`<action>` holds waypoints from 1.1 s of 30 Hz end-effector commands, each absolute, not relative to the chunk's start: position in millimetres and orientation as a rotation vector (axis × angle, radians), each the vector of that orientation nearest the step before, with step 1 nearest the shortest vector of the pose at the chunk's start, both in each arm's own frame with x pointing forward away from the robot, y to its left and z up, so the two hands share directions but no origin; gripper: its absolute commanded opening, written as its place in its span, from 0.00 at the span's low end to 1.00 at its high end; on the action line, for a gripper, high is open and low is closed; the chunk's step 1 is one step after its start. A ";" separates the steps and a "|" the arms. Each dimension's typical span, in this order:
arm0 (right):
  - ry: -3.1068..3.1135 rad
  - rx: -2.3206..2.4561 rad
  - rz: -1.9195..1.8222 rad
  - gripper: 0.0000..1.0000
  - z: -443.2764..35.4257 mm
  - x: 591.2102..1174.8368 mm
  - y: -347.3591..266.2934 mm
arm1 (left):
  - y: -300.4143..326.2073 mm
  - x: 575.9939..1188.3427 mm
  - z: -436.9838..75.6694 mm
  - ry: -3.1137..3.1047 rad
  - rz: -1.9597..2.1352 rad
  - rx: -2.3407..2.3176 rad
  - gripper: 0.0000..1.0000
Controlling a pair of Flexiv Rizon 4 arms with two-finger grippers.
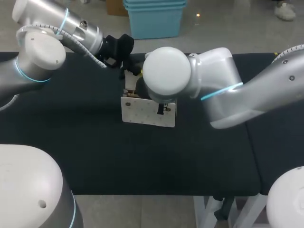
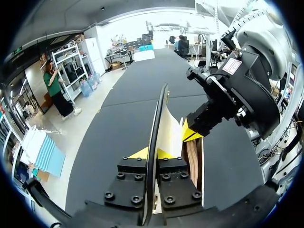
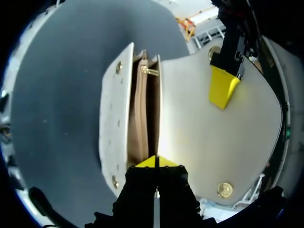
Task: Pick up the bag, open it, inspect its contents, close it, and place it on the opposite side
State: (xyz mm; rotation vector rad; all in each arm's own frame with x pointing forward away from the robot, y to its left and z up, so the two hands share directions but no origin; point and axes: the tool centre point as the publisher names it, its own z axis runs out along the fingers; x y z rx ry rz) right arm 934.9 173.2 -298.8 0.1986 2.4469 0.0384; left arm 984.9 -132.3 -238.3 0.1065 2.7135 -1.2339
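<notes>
mid-frame, left gripper (image 2: 153,153) pinches the lifted flap (image 3: 190,118) of the bag (image 1: 147,114) and right gripper the bag's body, keeping it open for inspection (contents unseen).

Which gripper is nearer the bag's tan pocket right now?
Right: the right gripper pinches the bag right beside the pocket; the left gripper grips the flap farther out.

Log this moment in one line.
bag on table, flap open, tan lining showing | left fingers shut on flap | right fingers shut on bag
</notes>
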 end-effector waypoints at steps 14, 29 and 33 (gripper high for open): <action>2.439 0.188 0.036 0.00 -305.9 935.6 171.8 | -132.0 990.9 -242.7 2.726 -1.243 0.104 0.00; 2.448 0.154 0.013 0.00 -304.7 950.3 178.7 | -134.2 987.0 -240.0 2.713 -1.252 0.152 0.00; 2.468 0.144 0.009 0.00 -312.7 949.8 181.7 | -133.3 986.8 -239.3 2.708 -1.258 0.152 0.00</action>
